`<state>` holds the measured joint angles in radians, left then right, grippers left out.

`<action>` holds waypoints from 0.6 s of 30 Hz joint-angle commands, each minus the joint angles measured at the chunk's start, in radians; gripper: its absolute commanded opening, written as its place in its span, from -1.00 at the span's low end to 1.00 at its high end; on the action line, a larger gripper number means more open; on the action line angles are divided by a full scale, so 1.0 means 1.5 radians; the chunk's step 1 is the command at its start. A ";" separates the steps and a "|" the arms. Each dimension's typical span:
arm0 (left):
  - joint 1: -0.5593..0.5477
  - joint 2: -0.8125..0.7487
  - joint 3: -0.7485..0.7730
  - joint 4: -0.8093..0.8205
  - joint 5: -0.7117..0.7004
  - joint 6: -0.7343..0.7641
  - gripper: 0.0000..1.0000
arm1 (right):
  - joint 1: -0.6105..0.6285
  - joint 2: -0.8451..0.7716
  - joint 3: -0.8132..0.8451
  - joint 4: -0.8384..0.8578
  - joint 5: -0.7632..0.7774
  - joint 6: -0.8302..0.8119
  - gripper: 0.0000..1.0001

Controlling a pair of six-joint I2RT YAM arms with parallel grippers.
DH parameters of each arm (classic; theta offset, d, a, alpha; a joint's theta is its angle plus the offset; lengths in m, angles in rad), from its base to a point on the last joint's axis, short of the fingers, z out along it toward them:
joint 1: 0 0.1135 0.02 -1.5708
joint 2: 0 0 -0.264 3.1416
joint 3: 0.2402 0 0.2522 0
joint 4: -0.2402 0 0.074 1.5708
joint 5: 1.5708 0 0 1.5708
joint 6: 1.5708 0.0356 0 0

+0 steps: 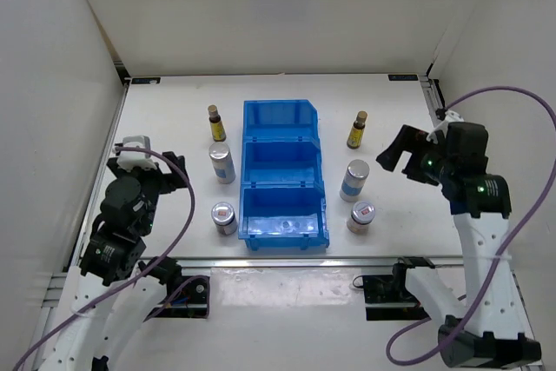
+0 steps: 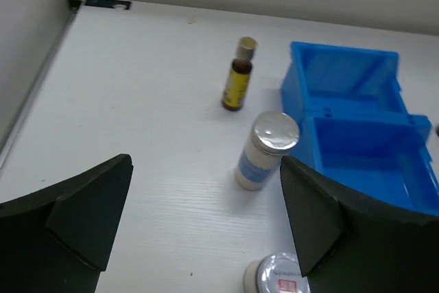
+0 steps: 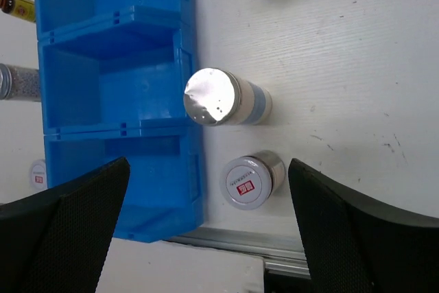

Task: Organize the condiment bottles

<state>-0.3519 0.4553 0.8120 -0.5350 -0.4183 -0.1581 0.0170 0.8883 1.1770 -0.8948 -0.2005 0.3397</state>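
Six bottles stand on the white table in two columns flanking the blue bin (image 1: 283,140). On the left are an amber bottle (image 1: 215,122), a white-blue cylinder (image 1: 222,162) and a silver jar (image 1: 225,217). On the right are an amber bottle (image 1: 357,129), a cylinder (image 1: 354,180) and a jar (image 1: 361,215). My left gripper (image 1: 156,167) is open and empty, left of the left column; its view shows the cylinder (image 2: 264,152) ahead. My right gripper (image 1: 393,155) is open and empty, above the right cylinder (image 3: 226,99) and jar (image 3: 248,181).
The bin's three compartments hold nothing (image 3: 113,15). White walls enclose the table on the left, back and right. A metal rail (image 1: 287,260) runs along the near edge. Purple cables loop off both arms.
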 commanded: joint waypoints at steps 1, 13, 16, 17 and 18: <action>-0.030 0.005 0.001 0.002 0.081 0.011 0.98 | 0.004 -0.035 -0.003 -0.052 0.035 0.019 1.00; -0.052 0.003 -0.027 0.008 0.138 -0.024 0.98 | 0.004 -0.065 -0.157 -0.113 -0.107 0.080 0.98; -0.052 0.030 -0.027 0.008 0.153 -0.023 0.98 | 0.014 -0.044 -0.180 -0.141 -0.068 0.066 0.98; -0.052 0.038 -0.021 0.008 0.153 -0.023 0.98 | 0.020 -0.044 -0.180 -0.141 -0.075 0.066 0.95; -0.052 0.038 -0.021 0.008 0.153 -0.023 0.98 | 0.026 -0.044 -0.180 -0.141 -0.075 0.075 0.95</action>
<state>-0.4259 0.4881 0.7673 -0.5236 -0.2287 -0.1852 0.0322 0.8379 0.9047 -1.0599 -0.2840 0.4416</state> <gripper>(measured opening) 0.992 0.978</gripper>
